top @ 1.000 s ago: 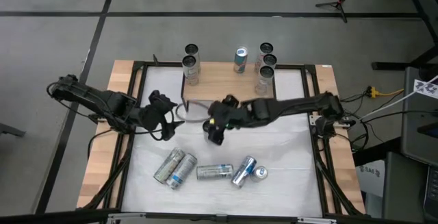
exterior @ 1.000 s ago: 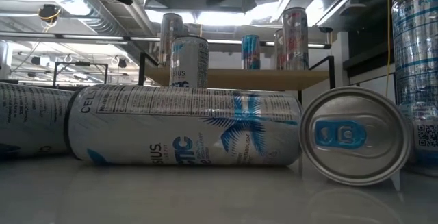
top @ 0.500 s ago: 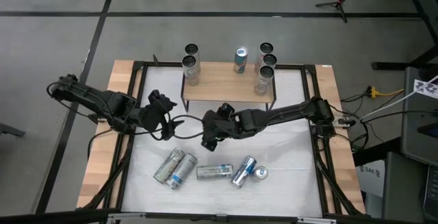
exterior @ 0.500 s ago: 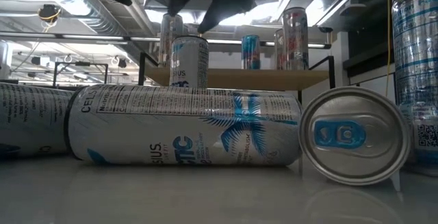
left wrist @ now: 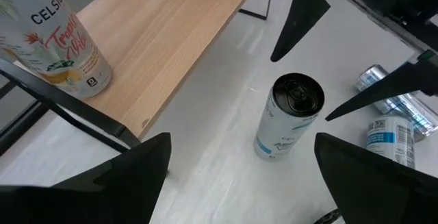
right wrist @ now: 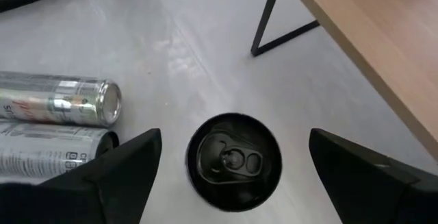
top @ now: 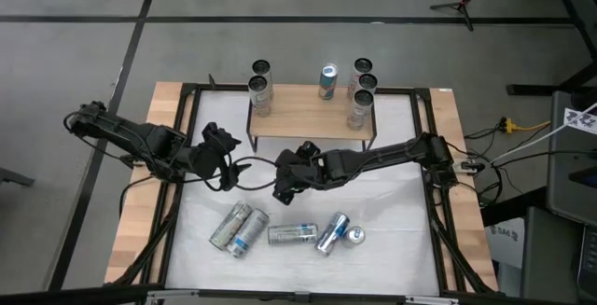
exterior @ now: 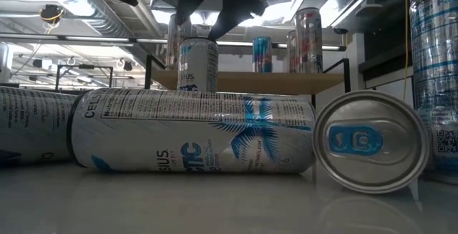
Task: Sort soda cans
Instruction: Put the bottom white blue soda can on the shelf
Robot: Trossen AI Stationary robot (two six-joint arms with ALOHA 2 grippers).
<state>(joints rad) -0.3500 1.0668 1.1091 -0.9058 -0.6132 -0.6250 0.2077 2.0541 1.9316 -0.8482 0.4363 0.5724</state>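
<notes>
An upright soda can (left wrist: 286, 118) with a dark top (right wrist: 235, 159) stands on the white table, in front of the wooden shelf (top: 308, 123). My right gripper (right wrist: 233, 142) hangs open just above it, one finger on either side of the top (exterior: 197, 44), touching nothing. In the high view the gripper (top: 283, 189) hides this can. My left gripper (top: 233, 160) waits open to the can's left, with nothing between its fingers. Several silver cans (top: 292, 234) lie on their sides near the table's front edge. Several more cans (top: 359, 107) stand on the shelf.
The shelf's thin black legs (right wrist: 267, 18) stand close behind the upright can. A "Celsius" can (left wrist: 61, 42) stands on the shelf's left end. A black frame (top: 434, 174) borders the table. Bare white surface lies between the upright can and the lying cans.
My right gripper has come down and toward the table's left and near edge, tipping a little, until its open fingers stand over the upright can. In the low view its fingers have come into sight from above. The cans have not moved.
</notes>
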